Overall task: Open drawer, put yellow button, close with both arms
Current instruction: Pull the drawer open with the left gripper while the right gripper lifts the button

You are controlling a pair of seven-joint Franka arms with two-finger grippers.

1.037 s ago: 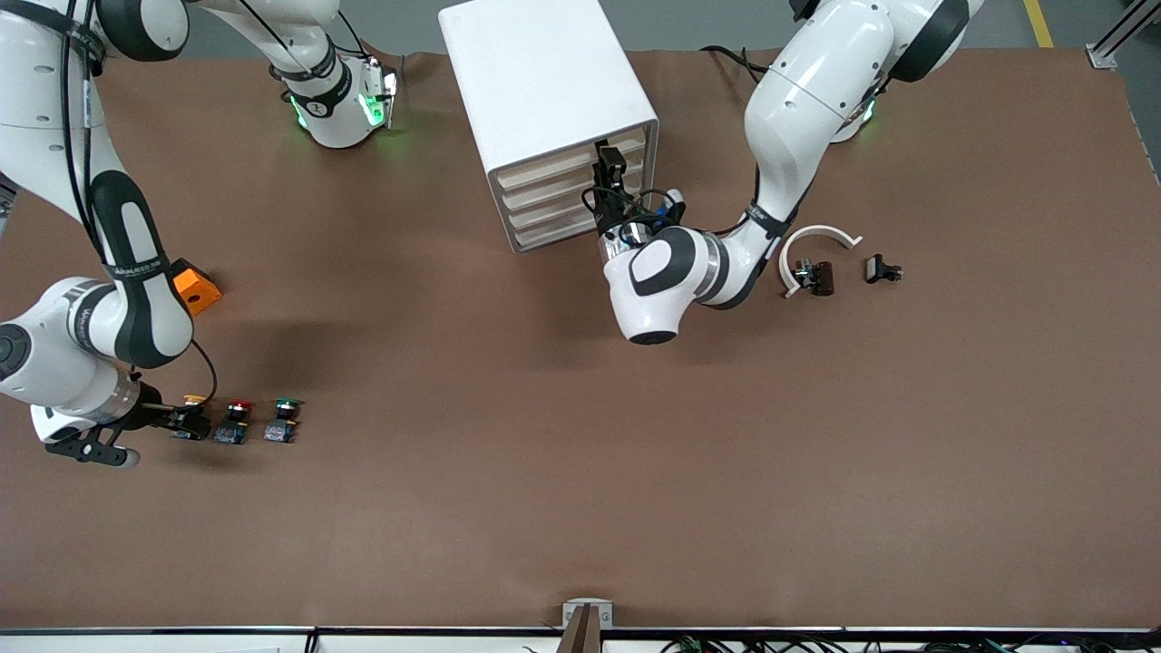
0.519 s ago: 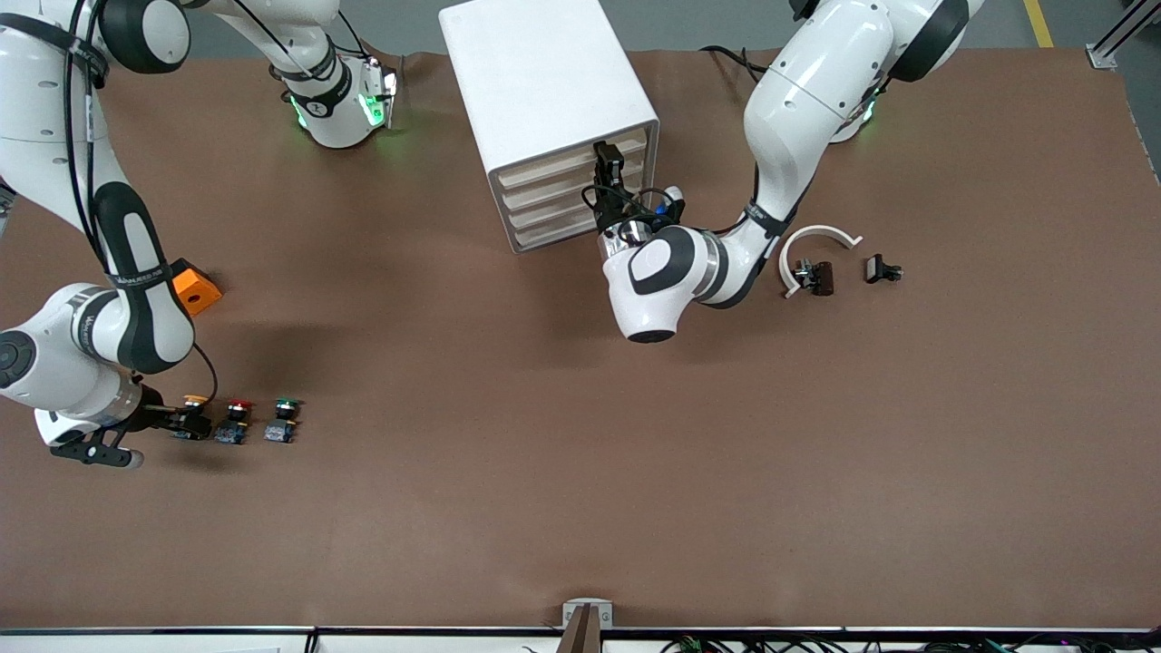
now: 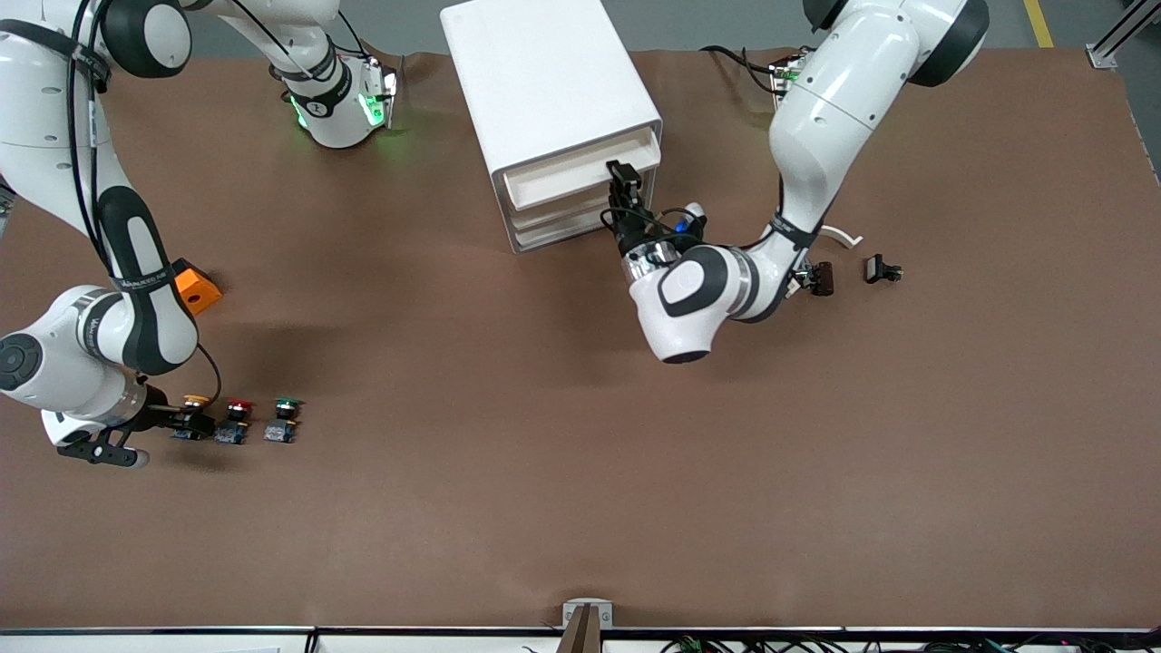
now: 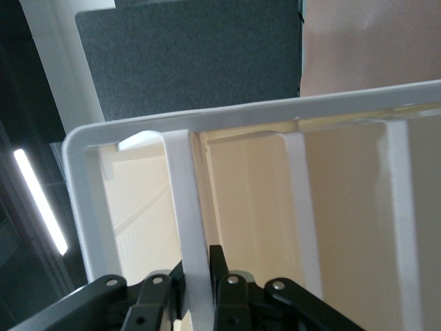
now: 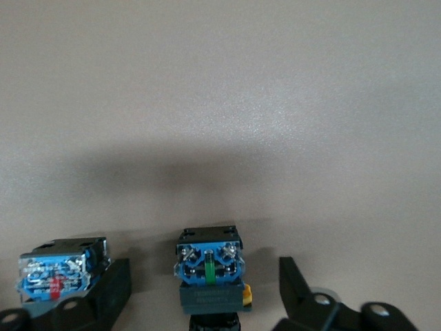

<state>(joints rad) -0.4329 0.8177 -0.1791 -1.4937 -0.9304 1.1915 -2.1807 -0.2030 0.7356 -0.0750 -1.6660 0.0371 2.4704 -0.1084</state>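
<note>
The white cabinet (image 3: 544, 82) stands at the table's back middle. Its top drawer (image 3: 567, 181) is pulled partly out. My left gripper (image 3: 624, 184) is shut on the drawer's front lip, which shows as a white strip (image 4: 185, 200) between the fingers (image 4: 219, 265) in the left wrist view. The yellow button (image 3: 193, 401) stands near the right arm's end of the table, in a row with two others. My right gripper (image 3: 186, 423) is open and level with it. In the right wrist view the button's blue base (image 5: 208, 265) sits between the spread fingers (image 5: 295, 283), untouched.
A red-capped button (image 3: 236, 421) and a green-capped button (image 3: 285, 419) stand beside the yellow one. An orange block (image 3: 198, 288) lies by the right arm. A white curved piece (image 3: 842, 236) and two small black parts (image 3: 819, 277) (image 3: 882, 268) lie toward the left arm's end.
My left gripper has drawn back from the cabinet, pulling the top drawer partly out. The right gripper has stayed around the yellow button.
</note>
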